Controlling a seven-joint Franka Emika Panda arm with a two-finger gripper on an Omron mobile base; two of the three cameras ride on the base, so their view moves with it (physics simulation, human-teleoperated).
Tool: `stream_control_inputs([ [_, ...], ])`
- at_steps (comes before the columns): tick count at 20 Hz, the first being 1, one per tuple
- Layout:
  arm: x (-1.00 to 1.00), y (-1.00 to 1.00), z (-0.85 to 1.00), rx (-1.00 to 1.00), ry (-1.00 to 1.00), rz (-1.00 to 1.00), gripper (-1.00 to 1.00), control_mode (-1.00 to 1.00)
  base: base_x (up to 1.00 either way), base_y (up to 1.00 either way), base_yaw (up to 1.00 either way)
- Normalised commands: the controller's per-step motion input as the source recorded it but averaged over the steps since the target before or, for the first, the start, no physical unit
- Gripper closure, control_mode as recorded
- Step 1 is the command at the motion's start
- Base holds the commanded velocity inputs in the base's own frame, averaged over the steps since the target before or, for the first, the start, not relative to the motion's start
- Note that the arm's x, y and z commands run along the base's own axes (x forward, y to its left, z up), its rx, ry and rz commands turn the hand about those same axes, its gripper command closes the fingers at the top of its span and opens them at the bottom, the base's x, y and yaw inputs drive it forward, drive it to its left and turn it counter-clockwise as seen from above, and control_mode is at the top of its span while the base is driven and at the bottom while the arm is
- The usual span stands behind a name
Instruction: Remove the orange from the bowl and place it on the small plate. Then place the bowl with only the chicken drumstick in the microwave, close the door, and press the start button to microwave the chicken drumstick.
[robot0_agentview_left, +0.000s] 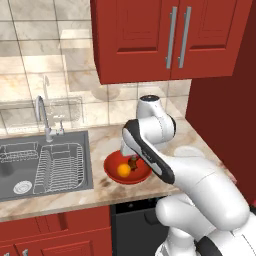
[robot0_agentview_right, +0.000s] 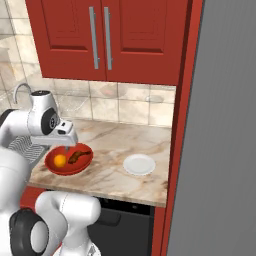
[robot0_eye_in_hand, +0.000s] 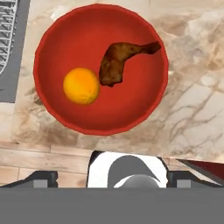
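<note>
While it hangs directly above the bowl, the gripper has its jaws spread wide and grasps nothing; in the hand view its two dark fingertips stand far apart at the bottom corners. Below it sits the wide, shallow, glossy red round bowl, resting on the beige marbled stone counter. Inside the bowl lies the small round orange-yellow orange, and just beside it, touching or nearly so, the dark brown chicken drumstick, its thin bone end pointing away from the fruit toward the bowl's rim. In the right base view the small flat round white plate lies on the same counter, well apart from the bowl, on the side nearer the tall red panel. On the bowl's other side a grey steel sink with a wire rack is set into the counter, with a curved faucet behind it. Red wall cabinets with long grey handles hang above.
</note>
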Motion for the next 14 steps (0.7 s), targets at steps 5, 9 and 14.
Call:
stream_control_inputs([
  [5,0.00,0.72,-0.68,-0.01,0.10,0.00,-1.00,-1.00,0.00,0.00,0.00],
  [9,0.00,0.46,-0.29,0.00,0.11,0.00,-1.00,-1.00,0.00,0.00,0.00],
  [14,0.15,0.04,-0.06,0.00,0.01,0.00,-1.00,-1.00,0.00,0.00,0.00],
])
